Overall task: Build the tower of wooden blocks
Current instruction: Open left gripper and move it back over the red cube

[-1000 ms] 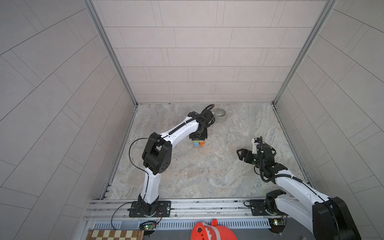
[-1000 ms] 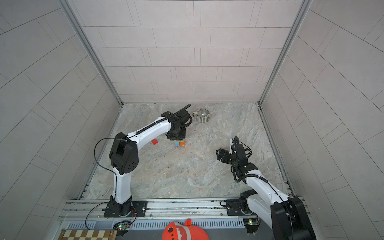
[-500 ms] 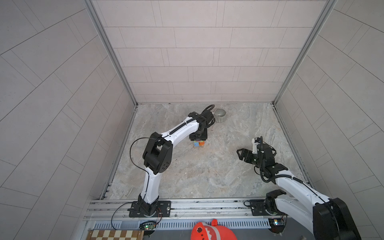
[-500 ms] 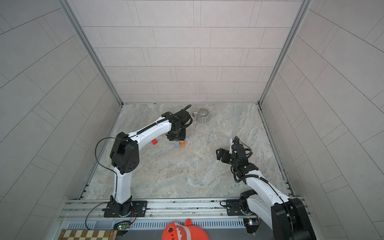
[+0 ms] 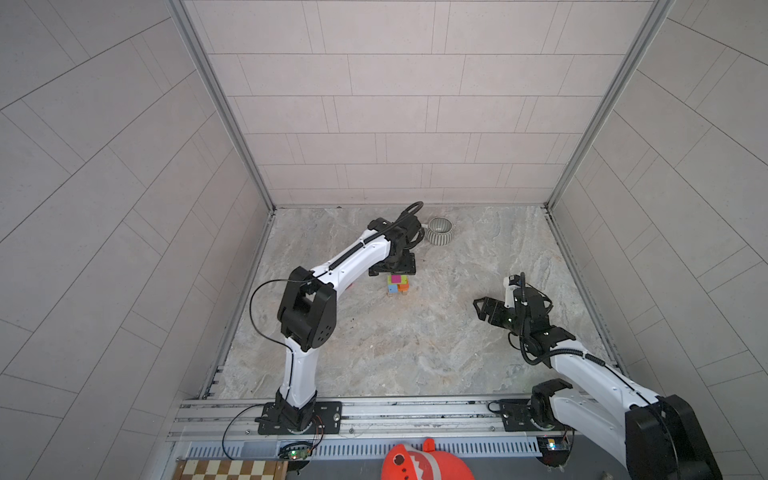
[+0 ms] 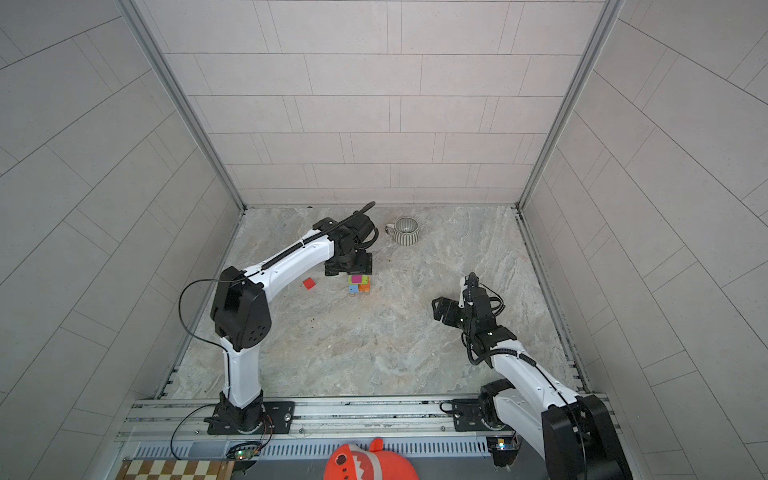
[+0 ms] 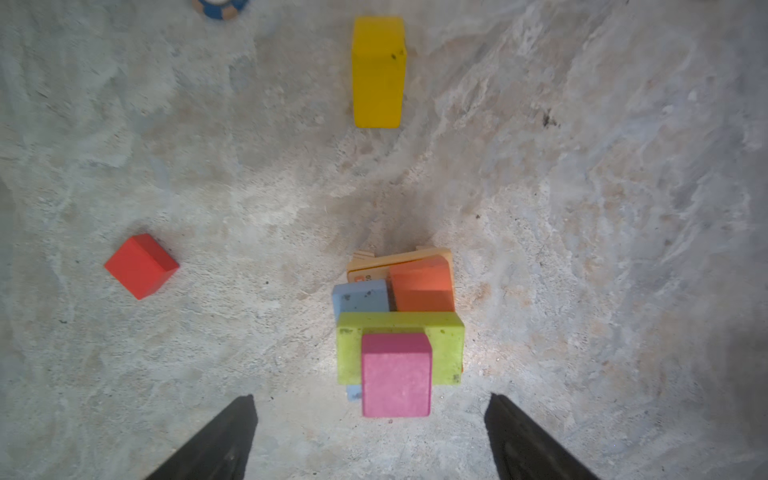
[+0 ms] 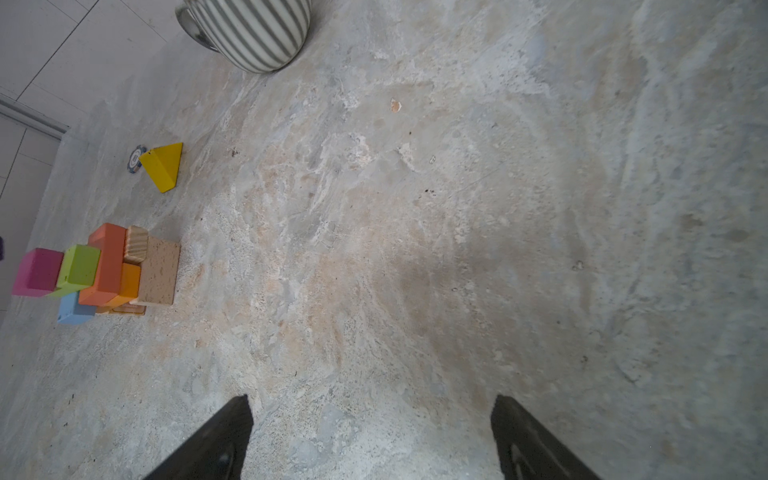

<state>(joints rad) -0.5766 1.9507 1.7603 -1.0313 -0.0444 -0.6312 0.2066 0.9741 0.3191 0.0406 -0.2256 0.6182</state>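
left wrist view: my left pincer [image 7: 371,396] has its jaws spread wide with nothing between them. The wood block tower [image 7: 399,324] stands directly under and just ahead of its fingertips. The magenta block [image 7: 395,374] on top lies between the two tips, and neither one touches it. It rests on a green block [image 7: 446,353] laid crosswise over a blue block [image 7: 360,296] and an orange block [image 7: 422,286], with tan pieces [image 7: 399,259] at the bottom.

my worry is that top block. it seems to overhang the green one on the side nearest the pincer, so it has little support there. if i pull the pincer away at a slant, or drop it a touch, a finger could clip the magenta edge and tip it off. that might drag the green block with it.

the yellow block [image 7: 378,70] lies well ahead of the pincer, beyond the tower. a straight low reach for it would sweep right through the stack, so i'd lift first. the red block [image 7: 141,266] sits out to one side, apart from the tower, and looks the safer pick.

in both top views the tower [image 5: 397,284] shows just in front of the left pincer. my right pincer [image 8: 370,397] is also spread and empty. it hangs over bare floor, well away from the tower, with the striped mug [image 8: 249,29] far ahead of it.
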